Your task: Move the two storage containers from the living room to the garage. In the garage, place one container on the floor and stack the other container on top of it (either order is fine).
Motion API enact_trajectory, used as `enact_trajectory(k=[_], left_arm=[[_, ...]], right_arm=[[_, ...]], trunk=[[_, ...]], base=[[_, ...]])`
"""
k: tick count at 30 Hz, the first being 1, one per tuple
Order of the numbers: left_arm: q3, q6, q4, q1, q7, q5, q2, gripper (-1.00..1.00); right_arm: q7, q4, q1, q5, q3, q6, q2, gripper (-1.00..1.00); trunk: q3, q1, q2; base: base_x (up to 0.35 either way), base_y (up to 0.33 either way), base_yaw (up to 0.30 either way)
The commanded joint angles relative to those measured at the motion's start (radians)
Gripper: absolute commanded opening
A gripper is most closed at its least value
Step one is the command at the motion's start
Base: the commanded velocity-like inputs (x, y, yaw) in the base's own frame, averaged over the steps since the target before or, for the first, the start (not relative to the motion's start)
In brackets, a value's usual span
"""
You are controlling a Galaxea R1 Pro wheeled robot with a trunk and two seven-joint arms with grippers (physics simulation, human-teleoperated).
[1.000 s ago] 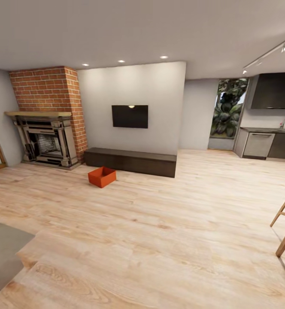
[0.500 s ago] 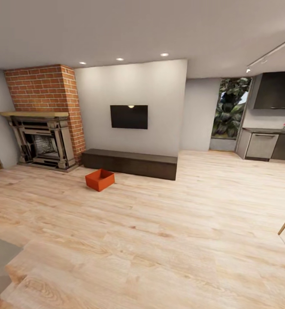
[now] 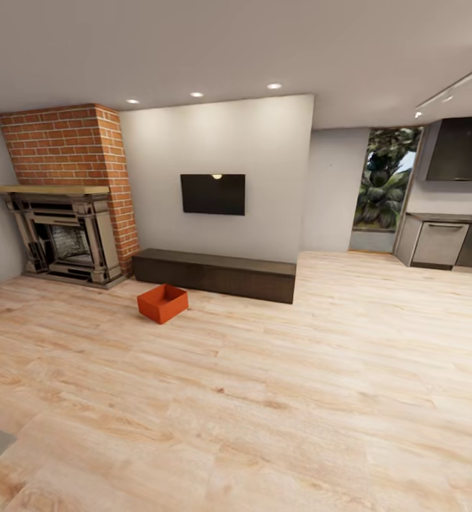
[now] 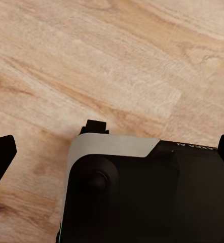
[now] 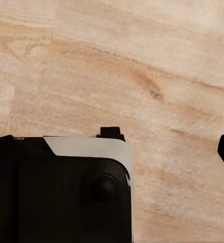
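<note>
Head view: storage container upright, open-top, skewed to TV bench.

**Even, soft indoor light; wide-angle bending at the edges**

The room is looking bright and evenly lit. Three small recessed ceiling lights are glowing above the far wall, and daylight is coming in through the tall window at the far right. A small bright spot is reflecting at the top edge of the dark television. The orange storage container is casting only a faint shadow on the wood-plank floor. Straight lines are bending near the edges of the head view, and the render is looking slightly soft. In both wrist views the floor grain is appearing a little blurred, and the dark robot parts are showing almost no detail.
</note>
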Motion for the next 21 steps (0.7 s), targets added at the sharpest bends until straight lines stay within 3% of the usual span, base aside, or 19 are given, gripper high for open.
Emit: enact_trajectory(k=[1,5,15,21], left_arm=[[-0.006,-0.003,0.001,-0.001,0.001,0.008,0.000,1.00],[-0.006,-0.003,0.001,-0.001,0.001,0.008,0.000,1.00],[-0.006,-0.004,0.001,-0.001,0.002,0.008,0.000,1.00],[-0.006,-0.004,0.001,-0.001,0.002,0.008,0.000,1.00]], right_arm=[[0.000,0.003,-0.001,-0.001,0.000,-0.006,-0.001,1.00],[0.005,0.003,-0.001,-0.004,0.000,-0.005,-0.002,1.00],[0.005,0.003,-0.001,-0.007,-0.002,-0.005,-0.002,1.00],[-0.003,0.003,-0.001,-0.002,-0.001,-0.004,-0.004,1.00]], trunk=[[-0.001,0.001,-0.001],[-0.001,0.001,-0.001],[-0.001,0.001,-0.001],[-0.001,0.001,-0.001]], base=[[0.321,0.000,0.000],[0.321,0.000,0.048],[0.321,0.000,0.247],[0.321,0.000,0.046]])
